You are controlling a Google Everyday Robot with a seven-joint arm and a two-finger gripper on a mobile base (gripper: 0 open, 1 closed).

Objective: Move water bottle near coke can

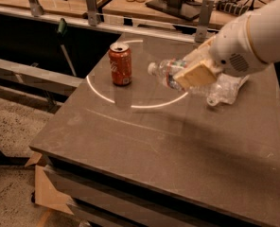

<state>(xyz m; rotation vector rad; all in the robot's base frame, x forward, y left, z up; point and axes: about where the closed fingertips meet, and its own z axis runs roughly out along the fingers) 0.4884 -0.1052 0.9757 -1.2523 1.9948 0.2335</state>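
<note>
Here the claw (195, 73) grips the water bottle (164, 72) near the coke can (120, 64).

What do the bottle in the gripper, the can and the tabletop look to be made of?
Water bottle: thin clear plastic, glossy, crinkled and see-through, held by the gripper just right of the can. Coke can: likely painted metal, with a shiny silver top. Table: matte grey-brown and smooth, possibly laminate or stone; unclear.
</note>
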